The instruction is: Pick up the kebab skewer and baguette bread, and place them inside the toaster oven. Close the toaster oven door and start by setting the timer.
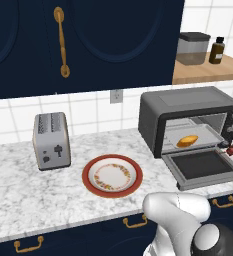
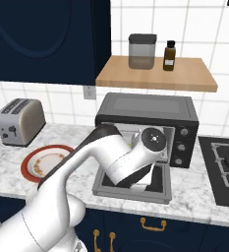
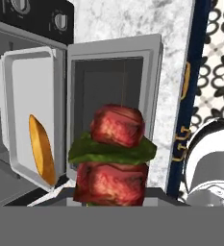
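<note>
We are noting the kebab skewer (image 3: 115, 153) clamped roughly level between the gripper (image 3: 114, 199) fingers, hanging over the lowered toaster oven door (image 3: 114, 91) in the hand view, its red chunks showing at the right edge of the left base view. The baguette bread (image 1: 188, 141) is already lying on the tray (image 3: 29, 81) inside the toaster oven (image 1: 188, 102) — so we are judging the skewer delivery to be the step in hand. The next move is calling for carrying it inward over the tray before releasing — then shutting the door and turning the timer knob.
</note>
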Tool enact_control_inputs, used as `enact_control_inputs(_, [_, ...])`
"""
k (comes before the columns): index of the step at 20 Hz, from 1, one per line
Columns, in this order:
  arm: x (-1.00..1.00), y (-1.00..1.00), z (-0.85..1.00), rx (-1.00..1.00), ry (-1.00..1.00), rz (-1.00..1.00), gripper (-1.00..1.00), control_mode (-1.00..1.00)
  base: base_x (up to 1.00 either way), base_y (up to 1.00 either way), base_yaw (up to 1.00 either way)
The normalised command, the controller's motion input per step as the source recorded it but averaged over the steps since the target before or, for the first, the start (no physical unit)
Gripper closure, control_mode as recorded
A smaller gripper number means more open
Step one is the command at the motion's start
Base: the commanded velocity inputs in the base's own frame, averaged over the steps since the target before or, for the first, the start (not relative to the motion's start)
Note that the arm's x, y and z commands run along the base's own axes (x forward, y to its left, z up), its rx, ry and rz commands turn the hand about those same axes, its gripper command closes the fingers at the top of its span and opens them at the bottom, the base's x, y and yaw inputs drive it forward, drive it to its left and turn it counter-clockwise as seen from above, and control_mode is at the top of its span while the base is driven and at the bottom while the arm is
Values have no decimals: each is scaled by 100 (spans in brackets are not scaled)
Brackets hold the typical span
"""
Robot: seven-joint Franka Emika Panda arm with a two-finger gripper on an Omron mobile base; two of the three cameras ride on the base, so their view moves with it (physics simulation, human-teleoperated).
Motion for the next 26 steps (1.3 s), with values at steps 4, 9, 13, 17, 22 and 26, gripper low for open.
enact_control_inputs(4, [33, -6, 4, 0, -16, 0, 100, -100, 0, 0, 0])
enact_control_inputs(9, [34, 0, 0, 0, -17, 7, 100, -100, 0, 0, 0])
enact_control_inputs(13, [41, 0, 0, 0, -8, 14, 100, -100, 0, 0, 0])
enact_control_inputs(17, [36, 0, 0, 0, -3, -1, 100, -100, 0, 0, 0])
enact_control_inputs(22, [35, 0, 0, 0, -1, -11, 100, -100, 0, 0, 0])
enact_control_inputs(26, [49, 0, -17, 0, 0, -5, 100, -100, 0, 0, 0])
